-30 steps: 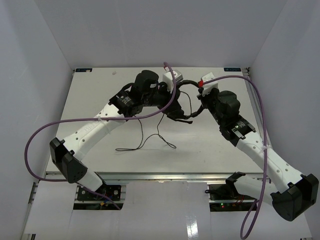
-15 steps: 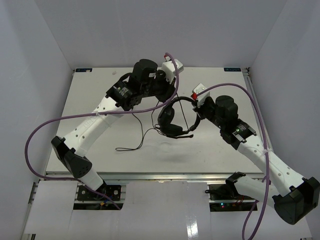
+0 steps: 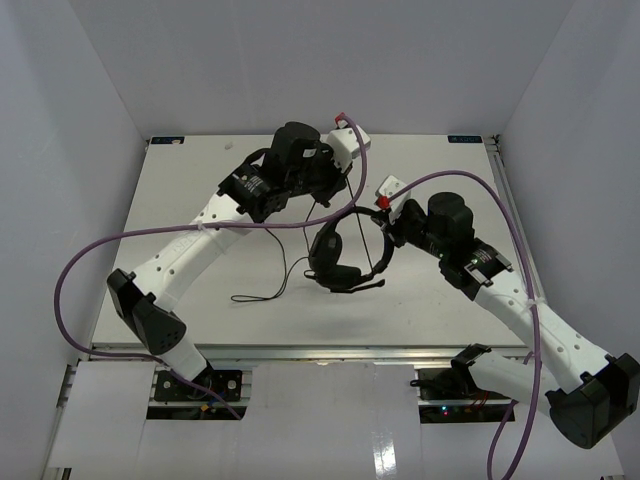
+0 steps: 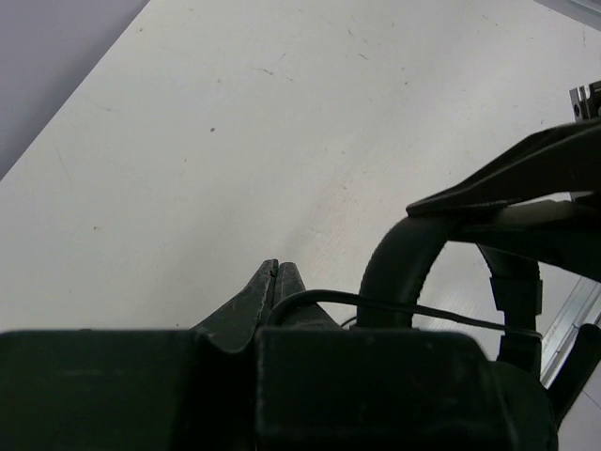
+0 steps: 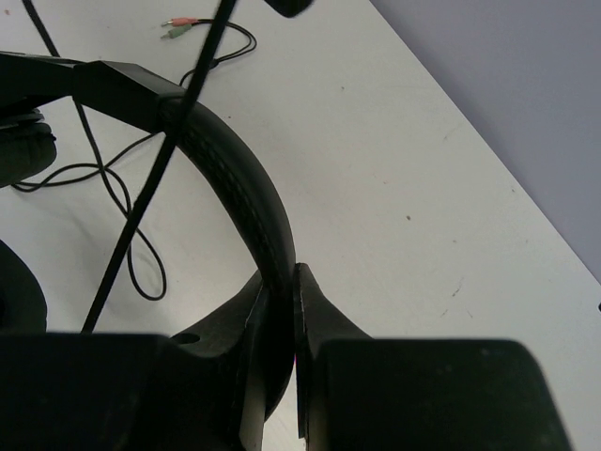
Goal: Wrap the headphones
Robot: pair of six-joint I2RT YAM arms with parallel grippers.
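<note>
Wrapping barely started: your right pincer (image 5: 282,274) clenches the headphones (image 3: 335,258) by the headband, left pincer (image 4: 276,274) nips the cord (image 3: 285,288), mostly loose toward the bench (image 3: 170,190) near edge.

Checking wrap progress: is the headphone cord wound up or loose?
Loose: the cord lies in open loops on the table.

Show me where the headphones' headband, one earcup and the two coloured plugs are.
headband (image 5: 246,183), right wrist view, on the middle of the padded arch.
earcup (image 3: 327,244), top external view, on the upper earcup's round back.
plugs (image 5: 177,23), right wrist view, on the pinkish one of the pair.
</note>
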